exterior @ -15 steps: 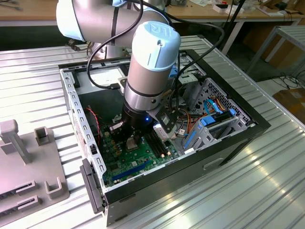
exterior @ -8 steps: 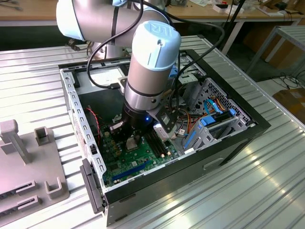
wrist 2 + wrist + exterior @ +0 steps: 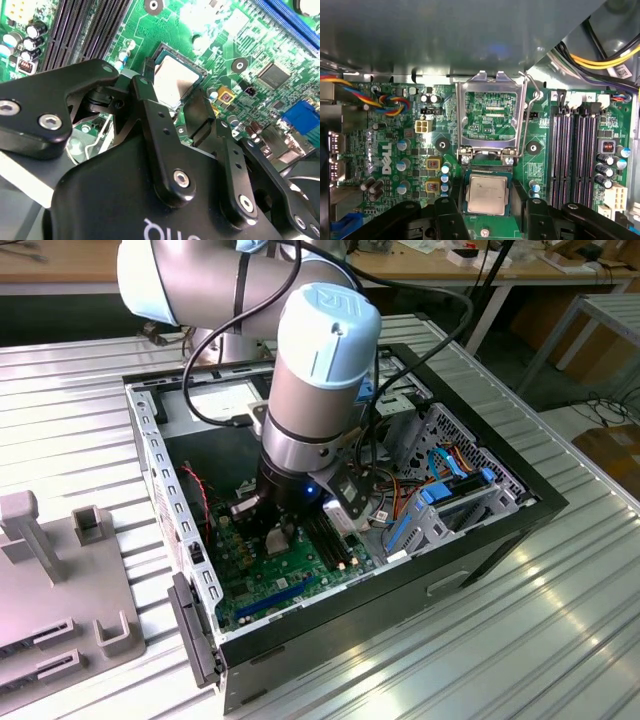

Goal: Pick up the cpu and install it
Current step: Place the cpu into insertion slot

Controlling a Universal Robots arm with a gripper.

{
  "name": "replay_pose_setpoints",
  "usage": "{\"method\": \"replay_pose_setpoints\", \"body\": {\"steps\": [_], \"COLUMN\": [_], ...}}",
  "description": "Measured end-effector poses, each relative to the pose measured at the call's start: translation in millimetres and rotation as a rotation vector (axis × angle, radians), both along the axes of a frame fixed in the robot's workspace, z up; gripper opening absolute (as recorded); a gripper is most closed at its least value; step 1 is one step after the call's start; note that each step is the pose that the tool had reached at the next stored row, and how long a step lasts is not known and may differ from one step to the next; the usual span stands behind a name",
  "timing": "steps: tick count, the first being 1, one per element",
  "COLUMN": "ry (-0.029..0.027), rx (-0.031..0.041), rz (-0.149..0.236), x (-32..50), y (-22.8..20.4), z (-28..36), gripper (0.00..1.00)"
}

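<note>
CPU [image 3: 487,195], silver top up, lies level over the socket [image 3: 487,171] on the motherboard [image 3: 540,170]. The gripper [image 3: 172,97] clamps it at two opposite edges, jaws narrow. The socket's hinged frame [image 3: 492,115] stands open just beside it. In the exterior view, memory slots [image 3: 342,555] lie at the gripper's 4 o'clock and the drive cage [image 3: 450,500] at 3 o'clock. A grey fixture [image 3: 60,590] sits outside the case [image 3: 350,610] at 9 o'clock.

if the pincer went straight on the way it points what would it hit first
Most likely the silver chip, lying straight ahead of the pincer on the green board; whether they already touch is unclear.
</note>
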State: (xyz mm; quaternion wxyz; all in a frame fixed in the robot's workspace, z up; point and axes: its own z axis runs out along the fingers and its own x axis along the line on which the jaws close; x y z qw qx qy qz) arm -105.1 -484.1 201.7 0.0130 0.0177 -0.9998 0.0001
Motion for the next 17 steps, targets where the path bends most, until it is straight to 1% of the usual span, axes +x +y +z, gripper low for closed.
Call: {"method": "replay_pose_setpoints", "body": {"steps": [3, 7, 11, 13, 17], "ry": [0.0, 0.0, -0.0002, -0.0003, -0.0001], "rx": [0.0, 0.0001, 0.0, 0.0017, 0.0015], "rz": [0.011, 0.023, 0.024, 0.024, 0.024], "x": [0.0, 0.0, -0.1, -0.1, 0.0], "y": [-0.4, 1.3, 1.8, 2.1, 3.6], "z": [-0.2, -0.2, -0.5, -1.4, -2.8], "gripper": [0.51, 0.51, 0.51, 0.51, 0.51]}}
